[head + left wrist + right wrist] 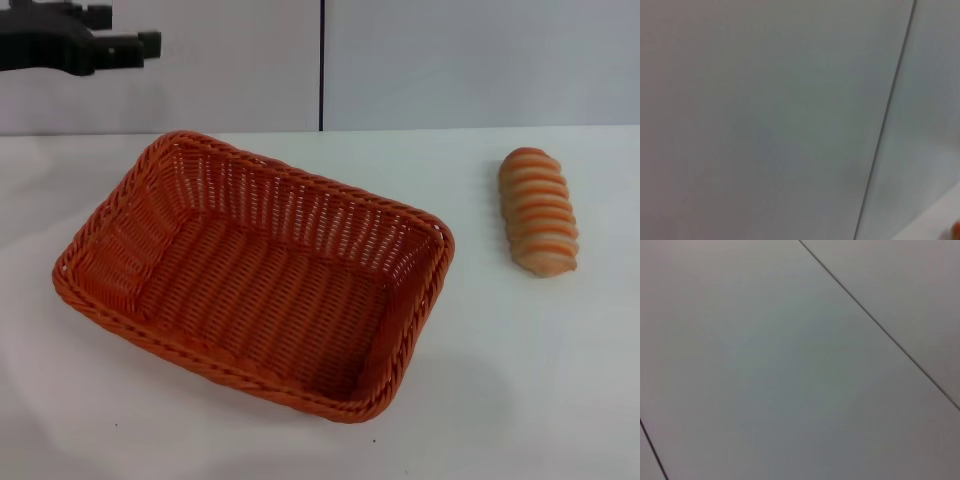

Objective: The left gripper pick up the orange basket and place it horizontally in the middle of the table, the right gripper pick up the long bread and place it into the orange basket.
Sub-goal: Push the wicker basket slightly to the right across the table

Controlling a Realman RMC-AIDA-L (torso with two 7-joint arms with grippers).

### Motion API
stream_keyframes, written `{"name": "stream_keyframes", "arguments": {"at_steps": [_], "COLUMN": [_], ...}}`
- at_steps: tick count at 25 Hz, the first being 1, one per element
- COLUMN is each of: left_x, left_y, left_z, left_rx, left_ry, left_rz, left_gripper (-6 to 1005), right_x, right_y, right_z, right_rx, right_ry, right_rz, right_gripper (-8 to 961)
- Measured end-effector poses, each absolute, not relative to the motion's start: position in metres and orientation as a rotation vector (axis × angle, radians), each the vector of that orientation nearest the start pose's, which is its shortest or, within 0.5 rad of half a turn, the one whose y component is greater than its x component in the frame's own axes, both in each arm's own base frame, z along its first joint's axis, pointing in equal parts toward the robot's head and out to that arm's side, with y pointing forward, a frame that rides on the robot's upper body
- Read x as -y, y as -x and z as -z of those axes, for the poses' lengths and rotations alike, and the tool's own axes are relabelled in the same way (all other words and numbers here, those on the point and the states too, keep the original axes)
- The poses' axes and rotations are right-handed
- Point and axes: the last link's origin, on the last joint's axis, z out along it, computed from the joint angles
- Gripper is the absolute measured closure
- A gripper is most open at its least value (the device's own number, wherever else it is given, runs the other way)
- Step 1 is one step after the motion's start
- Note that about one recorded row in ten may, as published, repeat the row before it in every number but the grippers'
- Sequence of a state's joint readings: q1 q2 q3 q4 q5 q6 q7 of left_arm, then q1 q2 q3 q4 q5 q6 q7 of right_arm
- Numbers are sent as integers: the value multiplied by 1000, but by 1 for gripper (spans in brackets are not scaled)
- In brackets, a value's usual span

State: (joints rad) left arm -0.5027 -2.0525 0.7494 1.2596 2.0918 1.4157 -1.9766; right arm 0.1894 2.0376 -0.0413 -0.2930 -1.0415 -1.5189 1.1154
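Up at the far left the left gripper [150, 43] hangs above the surface [520, 400], fingers wide apart and holding nothing, with the orange basket [255, 275] lying askew at centre-left and the long bread [539, 210] well apart on the right.

No writing, label, brand, number or sign can be read in any of the views. The basket [255, 275], the bread [539, 210] and the counter [520, 380] carry no print. The wall panels behind them are plain as well.
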Motion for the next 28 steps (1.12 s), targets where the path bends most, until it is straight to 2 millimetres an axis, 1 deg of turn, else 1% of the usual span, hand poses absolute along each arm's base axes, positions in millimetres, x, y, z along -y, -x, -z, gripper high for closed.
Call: {"name": "stream_keyframes", "arguments": {"at_steps": [4, 10, 14, 18, 28], "left_x": [-388, -399, -400, -400, -401], "left_y": [215, 214, 211, 210, 222], "left_z": [-101, -84, -78, -68, -47], "left_rx": [736, 695, 674, 660, 712], "left_ry": [2368, 2356, 2371, 2398, 2445], "left_rz": [276, 91, 35, -53, -198], "left_gripper": [214, 214, 215, 215, 217], "right_x": [-213, -212, -212, -212, -212], "right_y": [-423, -426, -427, -428, -430], "right_z": [-155, -156, -157, -157, -156], "right_rx": [-721, -727, -731, -735, -748], "right_ry": [940, 930, 923, 920, 915], "right_rz": [-1224, -1216, -1211, -1208, -1200], "right_gripper": [171, 171, 171, 172, 172]}}
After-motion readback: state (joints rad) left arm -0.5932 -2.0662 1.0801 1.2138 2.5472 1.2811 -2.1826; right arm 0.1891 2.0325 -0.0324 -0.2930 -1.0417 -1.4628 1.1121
